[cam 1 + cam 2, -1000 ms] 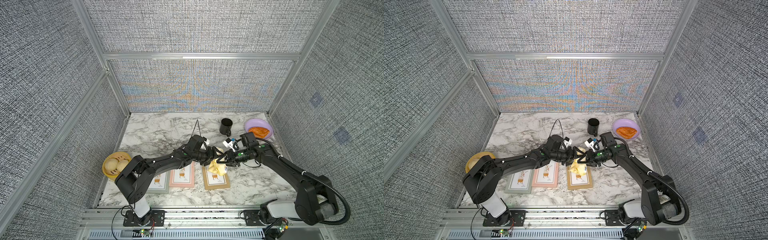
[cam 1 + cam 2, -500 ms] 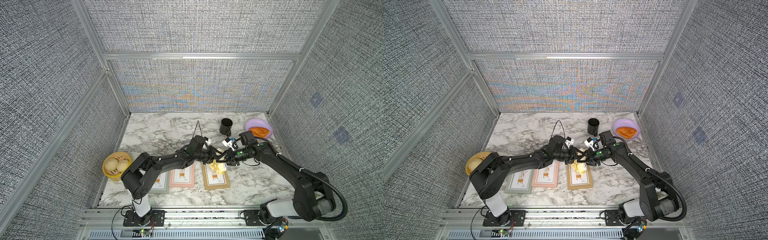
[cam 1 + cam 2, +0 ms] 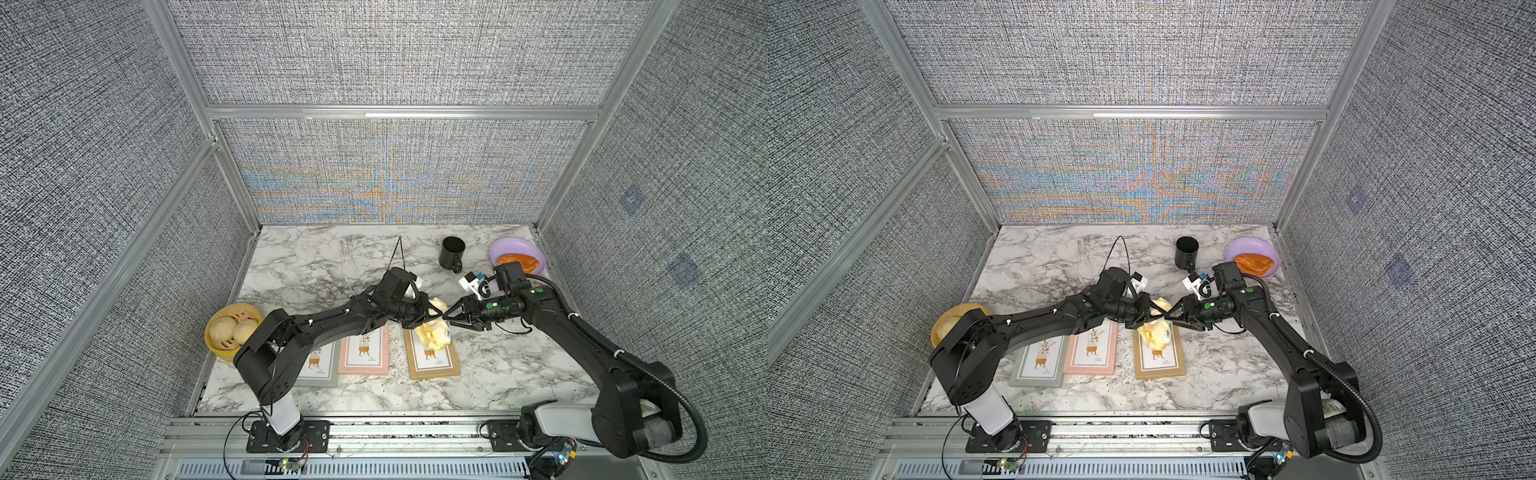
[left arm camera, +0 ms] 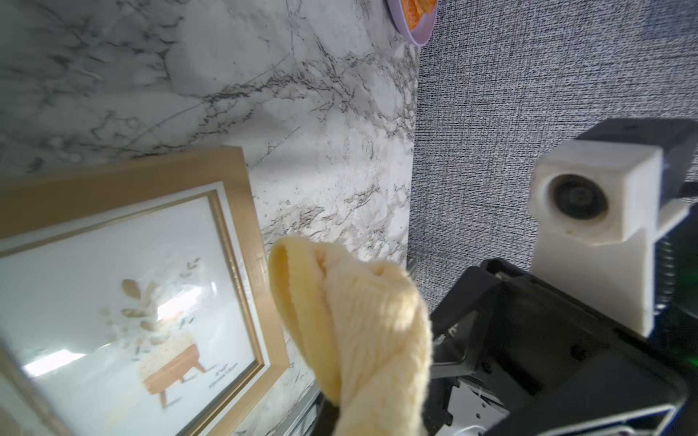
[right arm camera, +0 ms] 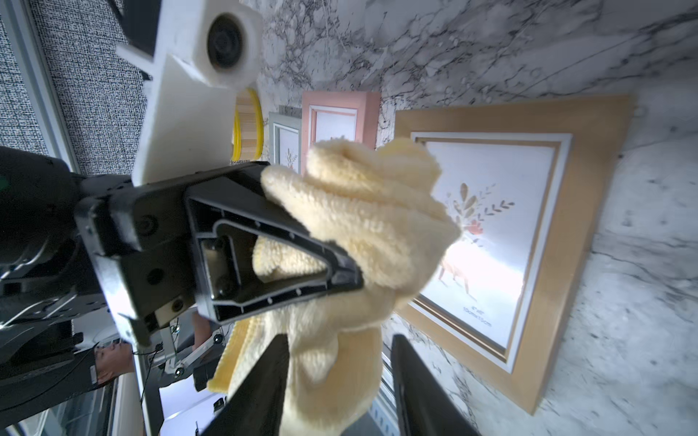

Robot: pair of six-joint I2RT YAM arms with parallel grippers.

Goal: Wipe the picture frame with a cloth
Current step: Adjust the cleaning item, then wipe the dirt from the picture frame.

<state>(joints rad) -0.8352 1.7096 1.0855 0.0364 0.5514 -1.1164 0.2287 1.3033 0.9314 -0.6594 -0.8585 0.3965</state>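
**Top views.** Left gripper (image 3: 430, 312): clamped on the cloth (image 3: 434, 334), which hangs below it over the tan picture frame (image 3: 434, 365). Right gripper (image 3: 451, 319): jaws apart, tip to tip with it. Mug (image 3: 452, 252) and purple plate (image 3: 517, 249) lie behind it.

**Left wrist.** Cloth (image 4: 359, 321) bunched ahead, right gripper beyond.

**Right wrist.** Cloth (image 5: 377, 226) hangs between its spread fingers (image 5: 419, 385).

**Change.** A second ago the left jaws stood wide.

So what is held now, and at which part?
The left gripper is shut on the cloth, pinching it at a bunched fold; the rest hangs over the tan frame. The right gripper stands open.
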